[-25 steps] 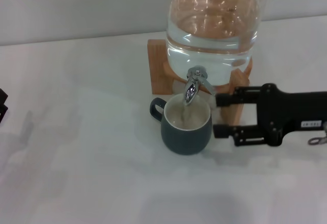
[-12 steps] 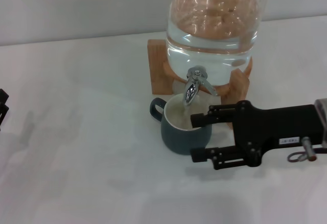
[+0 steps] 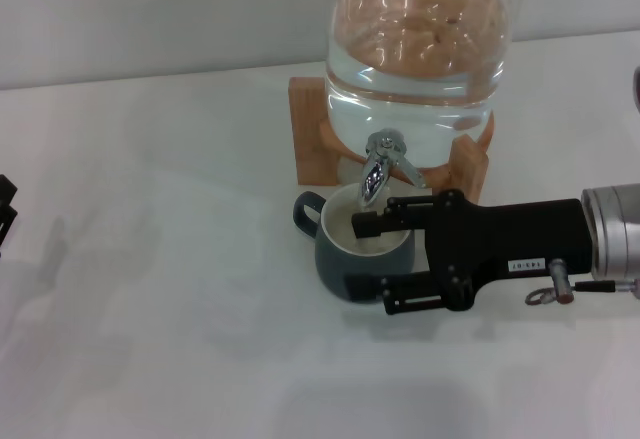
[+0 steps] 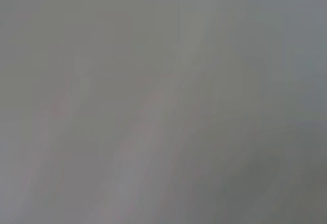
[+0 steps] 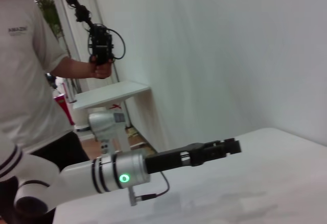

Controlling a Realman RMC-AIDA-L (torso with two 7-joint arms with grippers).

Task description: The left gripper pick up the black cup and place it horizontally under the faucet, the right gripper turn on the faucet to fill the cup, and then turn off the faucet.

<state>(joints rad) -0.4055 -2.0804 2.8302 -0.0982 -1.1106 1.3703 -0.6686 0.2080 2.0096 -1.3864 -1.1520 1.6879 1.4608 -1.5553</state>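
Surface: a plain white surface (image 3: 150,339) fills the head view, with a pale wall behind it.

Water jar: a large clear glass jar (image 3: 422,54) full of water, with an orange lid at the top edge, stands at the back on a wooden stand (image 3: 318,129).

Faucet: a small shiny chrome faucet (image 3: 381,169) juts from the jar's lower front, spout pointing down, directly above the cup's opening. Its thin lever angles down toward the robot's right.

Black cup: the black cup (image 3: 345,259) stands upright on the surface under the spout, just in front of the stand. It is dark outside and cream-white inside, with a loop handle on the robot's left side. Liquid level inside: cannot tell.

Right end effector: the right end effector (image 3: 372,266), a long black body with a small white label, reaches in from the right. Its two parallel fingers are spread apart. The upper finger (image 3: 385,221) lies across the cup's mouth below the spout; the lower finger crosses in front of the cup's near wall. Contact with cup or faucet: cannot tell.

Left end effector: only a dark sliver shows at the far left edge of the head view, well apart from the cup. In the right wrist view, the left end effector (image 5: 230,145) extends from a white arm with a green light; whether its fingers are spread, cannot tell.

Left wrist view: a blank grey blur.

Background, right wrist view: a person (image 5: 25,81) in a white shirt holds up a black device.
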